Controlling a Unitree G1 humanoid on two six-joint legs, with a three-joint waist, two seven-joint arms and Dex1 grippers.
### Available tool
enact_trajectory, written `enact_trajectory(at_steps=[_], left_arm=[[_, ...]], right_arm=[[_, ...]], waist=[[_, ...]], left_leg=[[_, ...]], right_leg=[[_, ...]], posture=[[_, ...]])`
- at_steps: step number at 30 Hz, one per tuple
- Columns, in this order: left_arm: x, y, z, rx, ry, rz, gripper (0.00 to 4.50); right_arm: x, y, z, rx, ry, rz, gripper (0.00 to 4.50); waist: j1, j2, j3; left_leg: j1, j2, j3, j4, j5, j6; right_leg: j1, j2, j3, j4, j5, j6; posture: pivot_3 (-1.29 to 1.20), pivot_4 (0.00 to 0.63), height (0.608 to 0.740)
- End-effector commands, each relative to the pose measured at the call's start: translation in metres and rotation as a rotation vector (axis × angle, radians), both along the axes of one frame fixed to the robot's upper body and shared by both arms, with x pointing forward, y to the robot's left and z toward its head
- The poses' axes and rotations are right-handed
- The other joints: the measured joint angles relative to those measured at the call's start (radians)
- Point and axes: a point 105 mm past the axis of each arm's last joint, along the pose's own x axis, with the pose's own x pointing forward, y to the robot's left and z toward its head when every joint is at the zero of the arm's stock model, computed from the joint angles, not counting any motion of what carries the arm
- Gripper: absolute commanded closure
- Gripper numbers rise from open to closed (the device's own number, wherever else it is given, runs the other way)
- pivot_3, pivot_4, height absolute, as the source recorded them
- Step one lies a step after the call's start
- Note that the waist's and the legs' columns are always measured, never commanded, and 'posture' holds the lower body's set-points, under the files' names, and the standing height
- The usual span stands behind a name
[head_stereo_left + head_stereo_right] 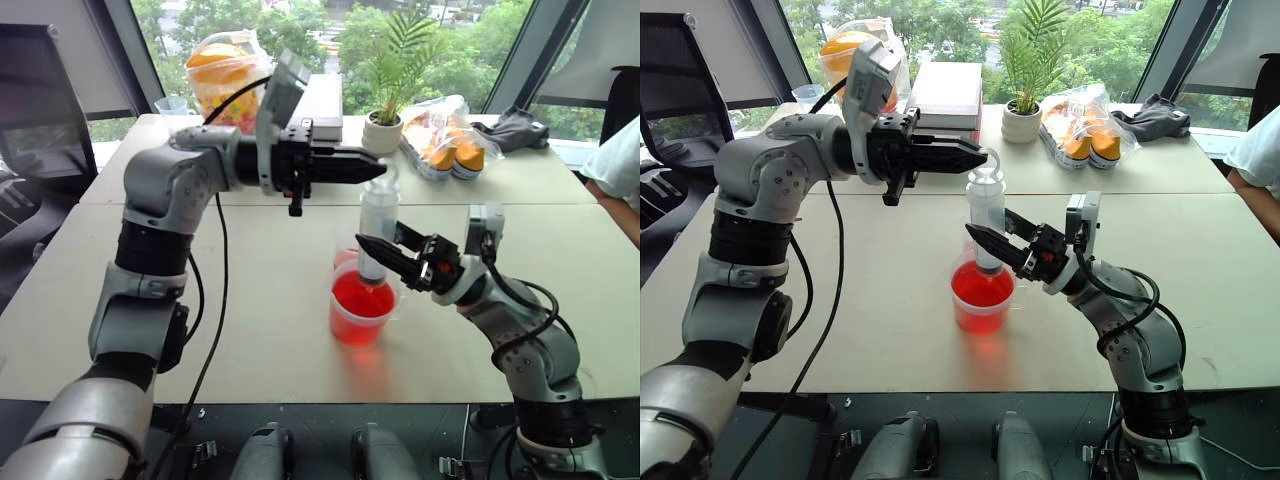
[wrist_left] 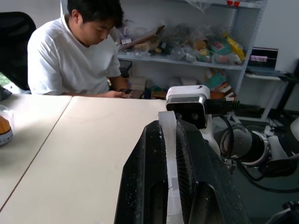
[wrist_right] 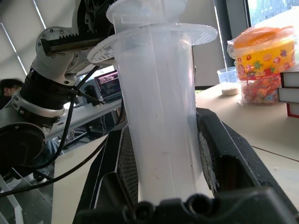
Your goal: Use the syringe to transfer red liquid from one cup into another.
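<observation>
The syringe (image 1: 378,222) stands upright over the wide clear cup (image 1: 360,318), its lower end down inside the cup. Red liquid (image 1: 362,300) fills much of that cup. My right gripper (image 1: 368,250) is shut on the lower barrel (image 3: 159,116), reaching in from the right. My left gripper (image 1: 378,170) comes in level from the left and is shut on the plunger's top (image 2: 167,149). The barrel looks clear, with no red in the part that shows. A small clear cup (image 1: 345,258) peeks out just behind the wide cup, mostly hidden.
At the table's back stand a potted plant (image 1: 383,125), a bag of orange items (image 1: 445,140), a jar of sweets (image 1: 222,75), books (image 1: 318,100) and a dark cloth (image 1: 515,125). A person (image 2: 74,56) sits at the table's right side.
</observation>
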Motion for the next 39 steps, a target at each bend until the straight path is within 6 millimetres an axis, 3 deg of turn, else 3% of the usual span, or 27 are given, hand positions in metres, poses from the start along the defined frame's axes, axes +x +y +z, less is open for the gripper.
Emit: enact_trajectory(at_steps=[1, 22, 25, 31, 32, 39], left_arm=[[0.002, 0.016, 0.041, -0.091, -0.152, 0.079, 4.46], [0.002, 0.016, 0.043, -0.097, -0.157, 0.074, 4.46], [0.001, 0.015, 0.036, -0.086, -0.111, 0.054, 3.38], [0.006, 0.020, 0.014, -0.050, -0.088, 0.083, 0.33], [0.006, 0.023, 0.011, -0.044, -0.095, 0.091, 0.11], [0.009, 0.052, -0.003, -0.005, -0.076, 0.178, 0.11]], right_arm=[[-0.011, 0.010, -0.010, -0.039, 0.027, 0.088, 3.10], [-0.012, 0.012, -0.005, -0.041, 0.008, 0.097, 3.10], [-0.012, 0.011, 0.005, -0.031, -0.016, 0.086, 3.10], [-0.013, 0.005, 0.018, -0.019, -0.041, 0.060, 3.10], [-0.013, 0.005, 0.020, -0.015, -0.043, 0.057, 3.10], [-0.013, 0.007, 0.039, 0.005, -0.081, 0.054, 3.10]], waist=[[0.000, 0.000, 0.000], [0.000, 0.000, 0.000], [-0.001, 0.000, 0.000], [0.000, 0.000, 0.000], [0.000, 0.000, 0.000], [-0.003, 0.000, 0.000]], left_leg=[[0.000, 0.000, 0.000, 0.000, 0.000, 0.000], [0.000, 0.000, 0.000, 0.000, 0.000, 0.000], [0.000, 0.000, 0.000, 0.000, 0.000, 0.000], [0.000, 0.000, 0.000, 0.000, 0.000, 0.000], [0.000, 0.000, 0.000, 0.000, 0.000, 0.000], [0.000, 0.000, 0.000, 0.000, 0.000, 0.000]], right_leg=[[0.000, 0.000, 0.000, 0.000, 0.000, 0.000], [0.000, 0.000, 0.000, 0.000, 0.000, 0.000], [0.000, 0.000, 0.000, 0.000, 0.000, 0.000], [0.000, 0.000, 0.000, 0.000, 0.000, 0.000], [0.000, 0.000, 0.000, 0.000, 0.000, 0.000], [-0.001, 0.000, 0.000, 0.001, 0.000, 0.000]], posture=[[0.00, 0.150, 0.740], [0.00, 0.150, 0.740], [0.00, 0.150, 0.740], [0.00, 0.150, 0.740], [0.00, 0.150, 0.740], [0.00, 0.150, 0.740]])
